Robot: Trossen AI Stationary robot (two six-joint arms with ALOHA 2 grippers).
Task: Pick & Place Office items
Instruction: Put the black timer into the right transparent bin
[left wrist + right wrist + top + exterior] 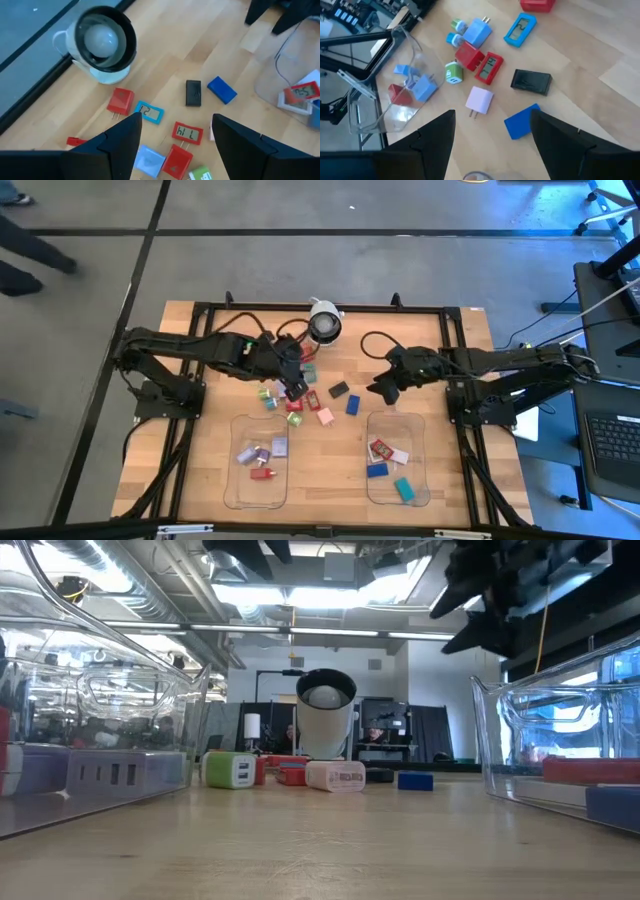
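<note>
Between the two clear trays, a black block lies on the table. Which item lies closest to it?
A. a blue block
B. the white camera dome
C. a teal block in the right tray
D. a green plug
A: in the high view the blue block lies right beside the black block, nearer than anything else.

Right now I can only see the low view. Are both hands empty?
Observer: The left hand is open and empty, above the red display block.
Operator: And the right one?
Observer: The right hand is open and empty too, near the blue block.
Operator: What's in the right tray?
Observer: The right tray holds a red-and-white item, a blue item and a teal item.
</note>
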